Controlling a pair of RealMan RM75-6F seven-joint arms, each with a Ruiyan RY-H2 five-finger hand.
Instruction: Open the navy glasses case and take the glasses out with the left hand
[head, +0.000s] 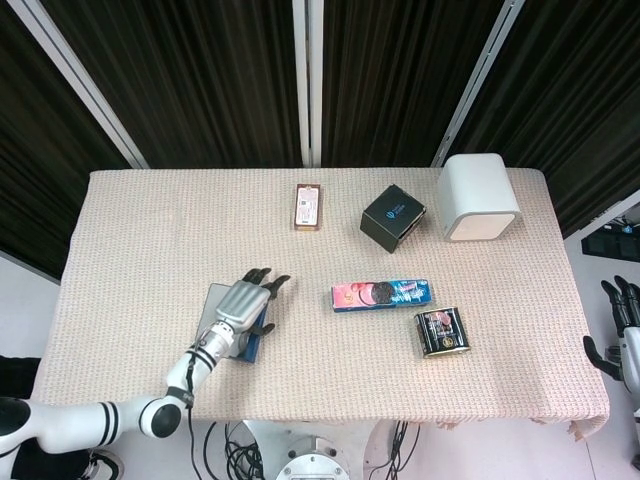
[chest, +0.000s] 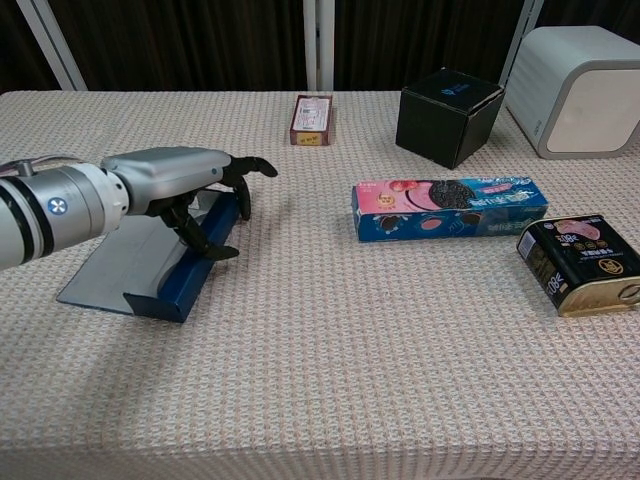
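One navy glasses case (chest: 170, 275). One cookie box (head: 382, 294). One black cube box (head: 392, 217). One white speaker (head: 478, 196). One black tin (head: 442, 331). One small brown packet (head: 308, 206). Two hands: left hand (head: 240, 305), right hand (head: 622, 320).

glasses case (chest: 140, 272): lying at the tabletop (head: 150, 230) front-left, left hand (chest: 170, 180) dragging it
cookie box (chest: 450, 208): sitting right of the case, mid-tabletop
tin (chest: 580, 262): lying just right-front of the cookie box
cube box (chest: 448, 115): standing behind the cookie box
rounded container (chest: 580, 90): standing right of the cube box, back-right corner
small pack (chest: 311, 119): lying left of the cube box, at the back
right hand (head: 620, 320): hanging off the tabletop's right edge
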